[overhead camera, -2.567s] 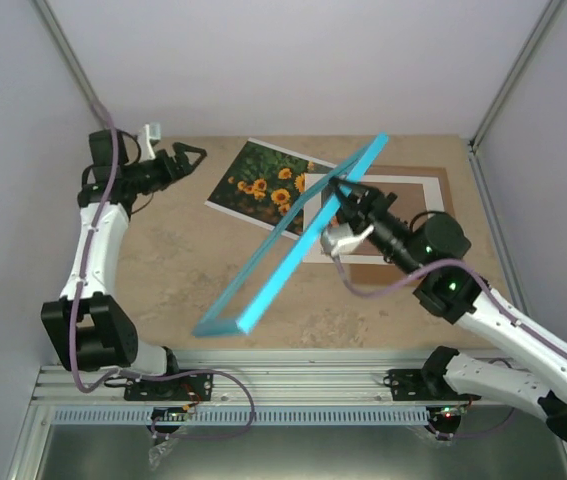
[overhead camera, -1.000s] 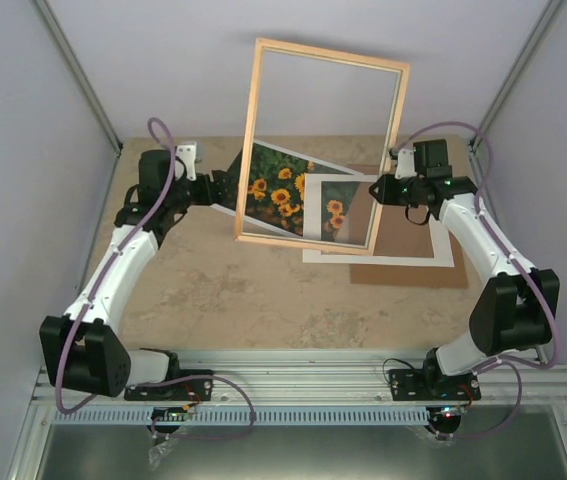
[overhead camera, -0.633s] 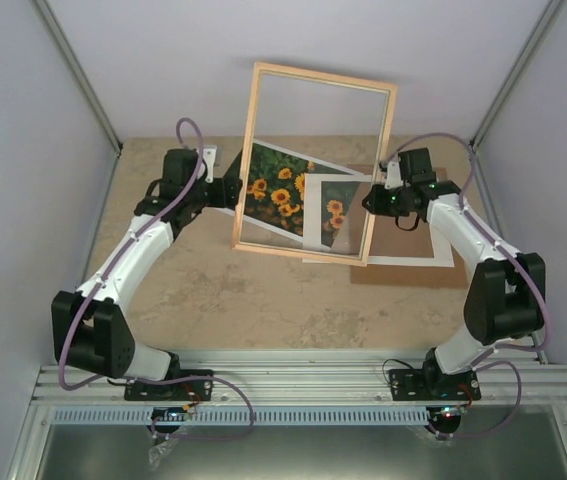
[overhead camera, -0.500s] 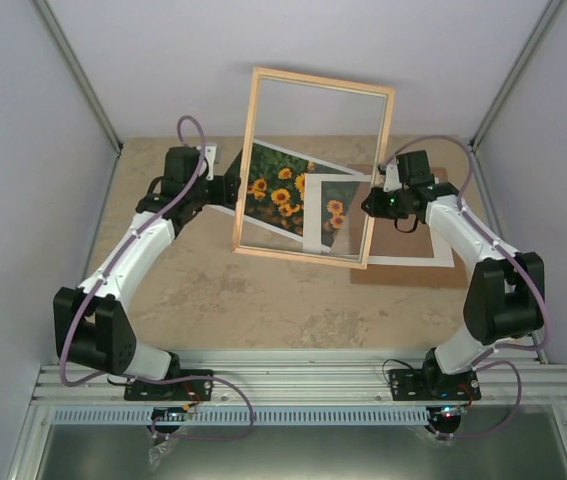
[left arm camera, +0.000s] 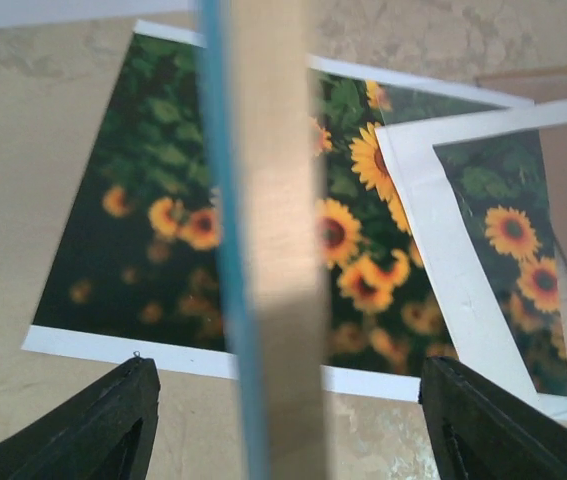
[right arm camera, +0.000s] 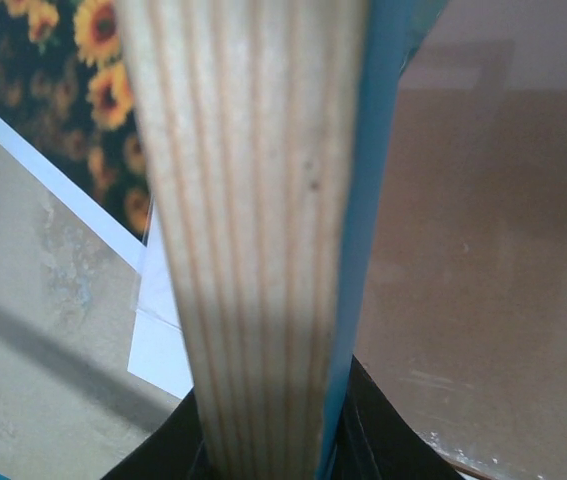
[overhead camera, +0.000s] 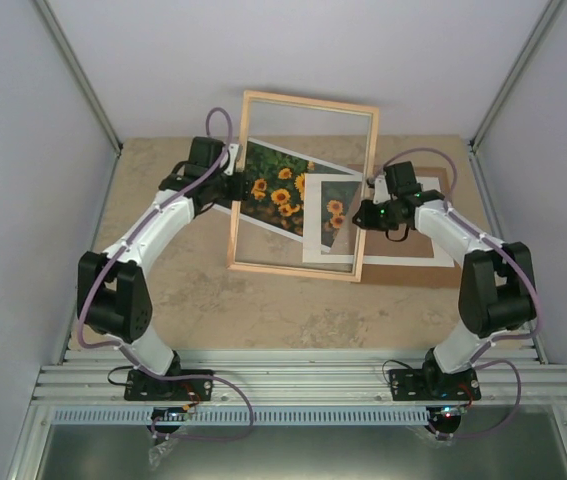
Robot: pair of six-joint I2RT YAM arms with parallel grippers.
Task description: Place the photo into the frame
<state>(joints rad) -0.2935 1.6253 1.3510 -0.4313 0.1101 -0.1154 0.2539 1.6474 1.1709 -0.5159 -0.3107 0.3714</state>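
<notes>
**Status.** Frame (overhead camera: 308, 101) is up off the table (overhead camera: 173, 275), tilted, wood back toward the top cam and blue face away. I can't tell if its lower rail touches the table.

**Grippers.** R gripper (overhead camera: 362, 214) is clamped on the frame's R rail, about mid-height. Its wrist cam shows the rail seated between the jaws. L gripper (left arm camera: 287, 365) is wide and straddles the frame's L rail. Its fingers (left arm camera: 113, 420) are clear on both sides, no contact.

**Photo** (left arm camera: 133, 230). Flat on the table behind and under the frame, not held, not yet in.

**Step in hand (my read).** Get a second grip on the L rail so the frame can be laid face-down under control. To do it well:
- Centre the rail between the L fingers first. In the wrist cam it sits a touch left of centre.
- Close square, on wood only, away from the pane.
- R shd hold firm and not shift while L closes, else the frame twists.
- Close gently, since the rails are thin.

**Around.** White mat (overhead camera: 408, 259) lies under the frame's R side, overlapping the photo's R end. Brown board (right arm camera: 483, 260) is beneath the mat, beyond the frame's R rail.

**Obstructions.** That stack fills the spot under the frame. I'd set the frame on bare table to its near side, not on the stack. The mat must come off the photo before the photo can be lifted.
</notes>
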